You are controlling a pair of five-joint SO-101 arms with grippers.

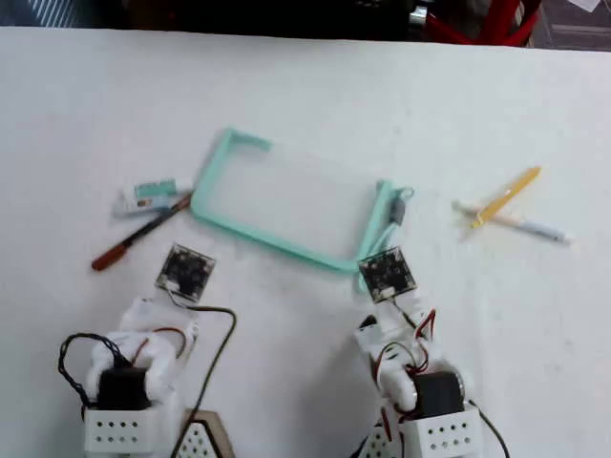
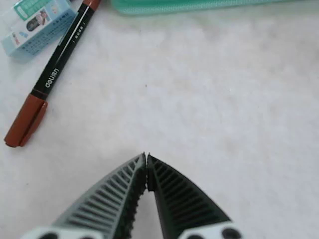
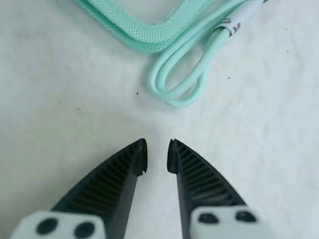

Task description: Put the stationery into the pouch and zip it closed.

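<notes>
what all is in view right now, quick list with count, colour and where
pouch: one, clear with mint-green edging, table centre
pouch cord: one, mint green, looped at the pouch's right end
eraser: one, white and teal, left of the pouch
marker: one, black with red cap, beside the eraser
yellow pen: one, yellow, right of the pouch
white pen: one, whitish, crossing the yellow pen
table: one, white
left gripper: one, black, shut, near the marker
right gripper: one, black, slightly open, near the cord

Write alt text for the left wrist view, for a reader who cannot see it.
The left gripper, shut and empty, is above the white table. Ahead of it lie a black marker with a red cap, a small light-blue eraser box beside it, and the mint-green edge of the pouch.
</notes>
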